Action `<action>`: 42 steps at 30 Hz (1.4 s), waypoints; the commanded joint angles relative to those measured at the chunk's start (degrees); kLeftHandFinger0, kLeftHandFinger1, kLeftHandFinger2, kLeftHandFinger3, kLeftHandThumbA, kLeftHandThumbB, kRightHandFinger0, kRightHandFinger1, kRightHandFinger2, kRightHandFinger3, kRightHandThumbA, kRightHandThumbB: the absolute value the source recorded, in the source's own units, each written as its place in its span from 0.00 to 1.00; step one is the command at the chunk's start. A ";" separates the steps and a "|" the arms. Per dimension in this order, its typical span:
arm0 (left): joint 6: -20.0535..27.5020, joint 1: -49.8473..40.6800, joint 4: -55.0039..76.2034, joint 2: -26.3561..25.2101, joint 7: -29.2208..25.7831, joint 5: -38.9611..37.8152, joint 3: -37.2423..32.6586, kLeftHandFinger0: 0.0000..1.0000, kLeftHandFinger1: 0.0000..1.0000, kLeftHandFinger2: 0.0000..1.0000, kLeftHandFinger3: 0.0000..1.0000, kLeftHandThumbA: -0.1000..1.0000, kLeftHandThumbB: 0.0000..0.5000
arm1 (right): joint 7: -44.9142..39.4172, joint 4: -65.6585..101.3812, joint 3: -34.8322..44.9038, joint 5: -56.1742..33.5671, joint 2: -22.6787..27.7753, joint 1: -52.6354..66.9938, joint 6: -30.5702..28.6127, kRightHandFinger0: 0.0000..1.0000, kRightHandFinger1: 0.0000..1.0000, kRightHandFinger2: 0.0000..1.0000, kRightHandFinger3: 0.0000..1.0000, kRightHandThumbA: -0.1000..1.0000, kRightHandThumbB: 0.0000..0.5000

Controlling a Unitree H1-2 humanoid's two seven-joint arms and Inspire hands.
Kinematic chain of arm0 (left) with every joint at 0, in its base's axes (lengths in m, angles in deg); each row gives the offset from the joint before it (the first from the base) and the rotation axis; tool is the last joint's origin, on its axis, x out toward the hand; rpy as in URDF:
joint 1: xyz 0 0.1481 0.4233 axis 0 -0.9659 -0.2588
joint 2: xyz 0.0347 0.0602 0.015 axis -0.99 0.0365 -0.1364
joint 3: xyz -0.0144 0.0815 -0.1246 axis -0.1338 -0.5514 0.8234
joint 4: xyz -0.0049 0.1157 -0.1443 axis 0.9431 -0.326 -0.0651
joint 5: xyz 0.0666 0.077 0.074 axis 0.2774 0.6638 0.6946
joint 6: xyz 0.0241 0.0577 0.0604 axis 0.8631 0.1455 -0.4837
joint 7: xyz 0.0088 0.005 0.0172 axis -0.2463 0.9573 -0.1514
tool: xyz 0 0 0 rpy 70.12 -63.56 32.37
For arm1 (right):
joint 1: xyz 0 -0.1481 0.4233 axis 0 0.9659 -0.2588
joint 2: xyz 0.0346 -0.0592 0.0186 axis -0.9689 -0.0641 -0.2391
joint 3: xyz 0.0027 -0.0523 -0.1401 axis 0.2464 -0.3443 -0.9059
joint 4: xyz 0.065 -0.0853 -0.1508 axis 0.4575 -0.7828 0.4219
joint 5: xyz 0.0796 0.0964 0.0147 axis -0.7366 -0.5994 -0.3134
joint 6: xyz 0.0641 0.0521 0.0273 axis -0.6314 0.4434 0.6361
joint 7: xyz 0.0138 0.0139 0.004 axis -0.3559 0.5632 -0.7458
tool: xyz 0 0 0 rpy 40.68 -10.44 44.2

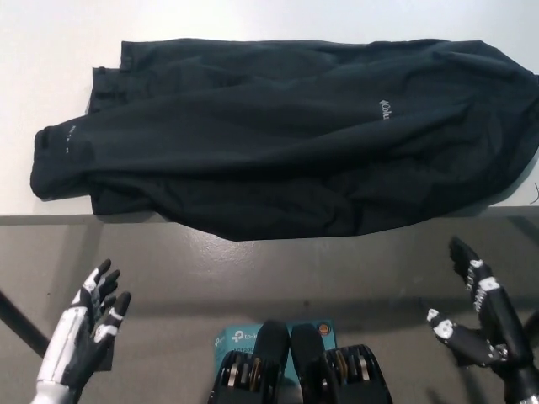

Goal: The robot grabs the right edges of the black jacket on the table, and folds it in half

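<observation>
The black jacket lies spread across the white table, its near edge drooping over the table's front edge. A sleeve end reaches out at the left, and a small white logo shows right of the middle. My white left hand hangs at the lower left, below the table edge, open with fingers apart and holding nothing. At the lower right my black right hand is also open and empty, fingers pointing up toward the jacket's right end but well short of it.
Grey floor fills the space in front of the table. A teal box sits at the bottom middle. The jacket's right end reaches the picture's right edge.
</observation>
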 commanded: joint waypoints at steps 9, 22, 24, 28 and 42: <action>4.90 -1.02 0.15 -0.52 1.15 -1.26 0.43 1.00 1.00 1.00 1.00 0.93 0.05 | 6.46 26.19 14.82 -15.71 4.02 -8.00 8.94 1.00 1.00 1.00 1.00 0.90 0.55; 4.79 0.19 0.27 -0.46 0.96 -1.20 0.71 1.00 1.00 1.00 1.00 0.91 0.01 | 2.37 -0.27 25.15 -33.90 19.09 -35.41 32.52 1.00 1.00 1.00 1.00 1.00 0.64; 4.32 0.42 0.46 -0.51 1.09 -1.47 0.83 1.00 1.00 1.00 1.00 0.91 0.01 | -0.94 -12.68 24.03 -32.20 20.97 -40.54 32.26 1.00 1.00 1.00 1.00 1.00 0.56; 3.78 0.83 0.95 -0.48 1.17 -1.58 0.82 1.00 1.00 1.00 1.00 0.91 0.04 | -3.99 -25.72 22.42 -30.58 22.53 -45.75 32.59 1.00 1.00 1.00 1.00 1.00 0.61; 3.80 0.97 1.12 -0.36 1.08 -1.97 1.25 1.00 1.00 1.00 1.00 0.94 0.00 | -16.16 -60.00 21.54 -29.58 21.22 -55.30 30.29 1.00 1.00 1.00 1.00 1.00 0.70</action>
